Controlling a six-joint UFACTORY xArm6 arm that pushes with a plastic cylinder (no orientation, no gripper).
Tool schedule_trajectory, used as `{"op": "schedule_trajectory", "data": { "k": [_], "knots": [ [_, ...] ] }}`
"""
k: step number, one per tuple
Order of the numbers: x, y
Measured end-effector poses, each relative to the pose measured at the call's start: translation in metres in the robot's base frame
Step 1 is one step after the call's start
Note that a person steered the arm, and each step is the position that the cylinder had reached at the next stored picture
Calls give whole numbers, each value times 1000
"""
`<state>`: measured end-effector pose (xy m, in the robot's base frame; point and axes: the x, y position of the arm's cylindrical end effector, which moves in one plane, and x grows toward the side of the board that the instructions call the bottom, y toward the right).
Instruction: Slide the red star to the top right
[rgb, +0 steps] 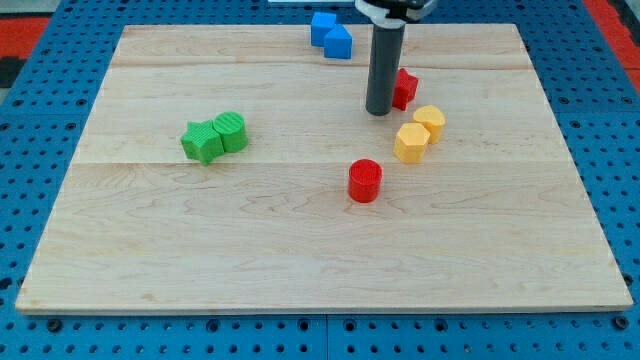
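Observation:
The red star (404, 88) lies in the upper middle of the wooden board (300, 250), partly hidden behind my rod. My tip (380, 111) rests on the board right against the star's left side. A red cylinder (365, 181) stands below them near the board's centre.
Two yellow blocks (430, 121) (410, 143) lie just below and right of the star. Two blue blocks (323, 27) (338, 43) sit at the top edge, left of my rod. A green star (203, 142) and a green cylinder (230, 131) sit together at the left.

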<state>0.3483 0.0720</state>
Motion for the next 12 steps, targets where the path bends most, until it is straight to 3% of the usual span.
{"op": "schedule_trajectory", "data": {
  "k": [2,5,8,11,12],
  "knots": [
    [-20,49],
    [-30,43],
    [-91,43],
    [-87,5],
    [-103,17]
  ]
}}
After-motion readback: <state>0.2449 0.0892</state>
